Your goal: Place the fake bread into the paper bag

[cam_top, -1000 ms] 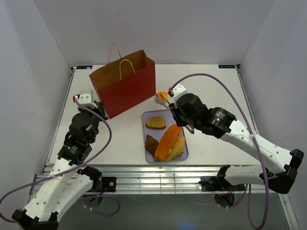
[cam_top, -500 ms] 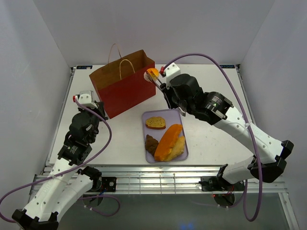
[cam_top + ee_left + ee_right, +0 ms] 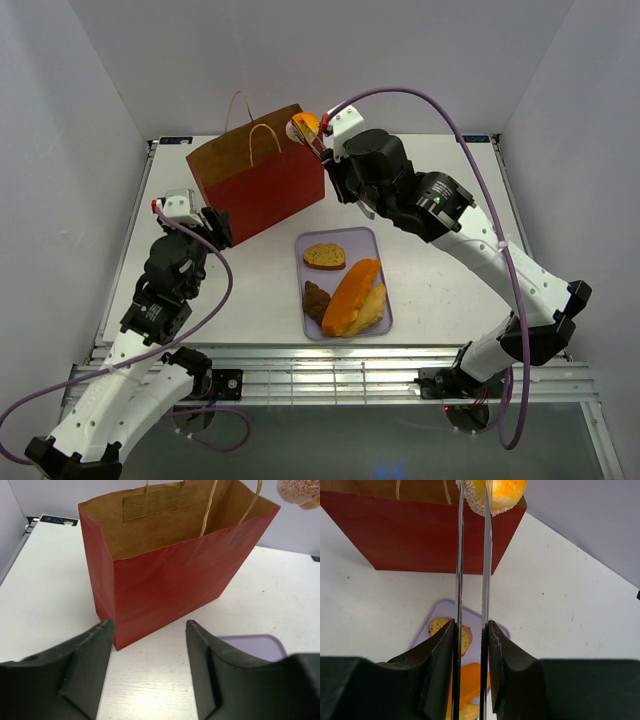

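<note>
The red paper bag [image 3: 262, 190] stands upright and open at the back left, its brown inside showing in the left wrist view [image 3: 165, 575]. My right gripper [image 3: 338, 165] [image 3: 470, 625] is shut on metal tongs [image 3: 459, 555]. The tongs pinch an orange sugared piece of fake bread [image 3: 304, 125] [image 3: 499, 491] over the bag's right top corner. More fake bread lies on the tray: a toast slice [image 3: 324, 256], a dark brown piece [image 3: 316, 300], a long orange loaf [image 3: 352, 292] and a yellow wedge [image 3: 373, 308]. My left gripper [image 3: 215, 226] [image 3: 149, 626] stands open at the bag's near left corner, empty.
The lavender tray [image 3: 345, 236] lies in front of the bag, right of centre. White walls close in the table on three sides. The right arm's purple cable [image 3: 440, 110] loops above the back of the table.
My right arm has carried the tongs and the orange piece up and left, from beside the tray to the bag's top right corner. The left gripper's jaws have opened.
</note>
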`<action>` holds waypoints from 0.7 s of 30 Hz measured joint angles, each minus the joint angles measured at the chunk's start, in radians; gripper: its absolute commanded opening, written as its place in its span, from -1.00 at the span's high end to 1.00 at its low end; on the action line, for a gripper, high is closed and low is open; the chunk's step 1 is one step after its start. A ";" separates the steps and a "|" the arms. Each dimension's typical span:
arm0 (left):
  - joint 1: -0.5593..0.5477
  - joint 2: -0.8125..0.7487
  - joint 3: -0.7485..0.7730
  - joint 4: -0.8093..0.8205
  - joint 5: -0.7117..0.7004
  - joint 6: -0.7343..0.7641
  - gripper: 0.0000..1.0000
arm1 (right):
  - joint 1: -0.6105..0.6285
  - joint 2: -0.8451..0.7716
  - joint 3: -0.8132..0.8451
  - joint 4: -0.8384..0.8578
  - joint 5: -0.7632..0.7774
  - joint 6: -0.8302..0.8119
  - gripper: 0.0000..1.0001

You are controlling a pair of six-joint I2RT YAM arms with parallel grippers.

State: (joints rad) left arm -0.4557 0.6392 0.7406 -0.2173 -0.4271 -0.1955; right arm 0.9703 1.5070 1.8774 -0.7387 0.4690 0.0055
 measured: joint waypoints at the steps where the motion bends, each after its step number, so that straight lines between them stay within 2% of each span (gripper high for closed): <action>1: 0.000 -0.001 0.000 0.000 -0.002 -0.003 -0.79 | -0.002 0.011 0.015 0.001 0.000 -0.006 0.83; 2: 0.000 -0.002 0.000 -0.001 -0.003 0.002 -0.95 | -0.002 0.022 0.030 0.003 0.000 -0.010 0.83; 3: 0.000 -0.003 0.000 0.000 -0.003 -0.001 -0.96 | -0.002 0.033 0.042 0.006 0.000 -0.013 0.83; 11: 0.000 -0.009 0.000 0.001 -0.003 -0.008 -0.96 | -0.005 0.076 0.081 0.005 0.000 -0.025 0.83; 21: 0.000 -0.011 0.000 0.001 -0.003 -0.008 -0.96 | -0.018 0.138 0.209 0.009 0.000 -0.053 0.83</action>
State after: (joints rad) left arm -0.4557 0.6277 0.7406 -0.2165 -0.4297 -0.2039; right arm 0.9520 1.6455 2.0865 -0.7296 0.4690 -0.0475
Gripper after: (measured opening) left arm 0.979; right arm 0.349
